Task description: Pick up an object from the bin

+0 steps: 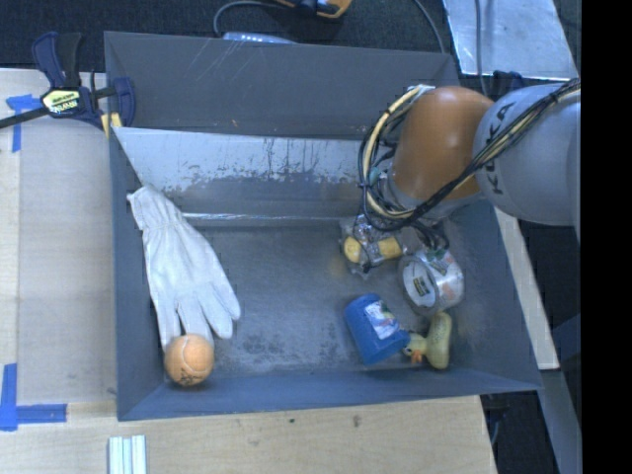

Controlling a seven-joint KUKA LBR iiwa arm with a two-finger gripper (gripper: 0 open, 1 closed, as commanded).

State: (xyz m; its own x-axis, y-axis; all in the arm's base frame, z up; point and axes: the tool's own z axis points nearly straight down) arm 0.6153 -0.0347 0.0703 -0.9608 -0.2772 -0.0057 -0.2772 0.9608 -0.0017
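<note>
Fingers [367, 244] low by the grey bin's [296, 171] back wall, at a small yellow object [389, 248], opening impossible to tell, silver tape roll [432, 280] just right, blue packet [371, 330] and yellow duck [435, 342] nearer the front, white glove [183, 265] and orange ball [189, 358] far left.

Overall light: a soft, rather dim light from above is falling evenly across the bin [286, 275].
Back wall: above and to the left of the hand [367, 248], the wall is catching the strongest light and showing pale and streaky.
Glare: the shiny roll [432, 281] just right of the hand is glinting; the orange cover [439, 146] above the hand is carrying a soft highlight.
Shadows: the arm is darkening the floor right around the hand.
Brightest spot: the white glove [183, 265], far left of the hand, is glowing.
</note>
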